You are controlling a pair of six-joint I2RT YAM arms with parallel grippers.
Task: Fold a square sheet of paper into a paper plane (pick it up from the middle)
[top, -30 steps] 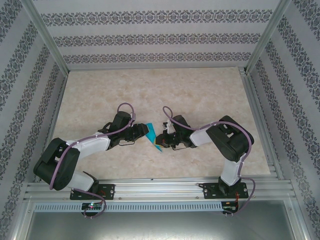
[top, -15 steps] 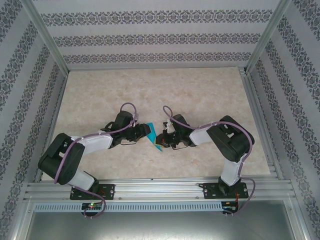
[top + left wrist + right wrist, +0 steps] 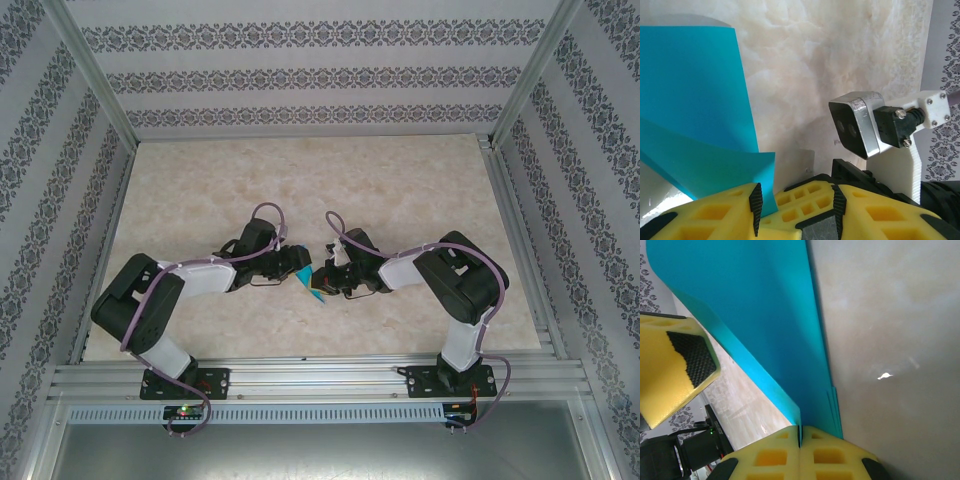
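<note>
The square sheet of paper [image 3: 690, 90] is thin, smooth, matt turquoise paper. The counter [image 3: 805, 75] has a marble-look beige surface with a soft sheen. The left claw [image 3: 796, 210] is latticed yellow plastic, its pads [image 3: 756, 206] ribbed black rubber. The rails [image 3: 320, 378] along the bottom of the top view are brushed metal.

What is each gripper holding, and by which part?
Right gripper is shut on the paper, pinching its layered edge. Left gripper is open and grips nothing; a paper corner reaches in between its jaws.
</note>
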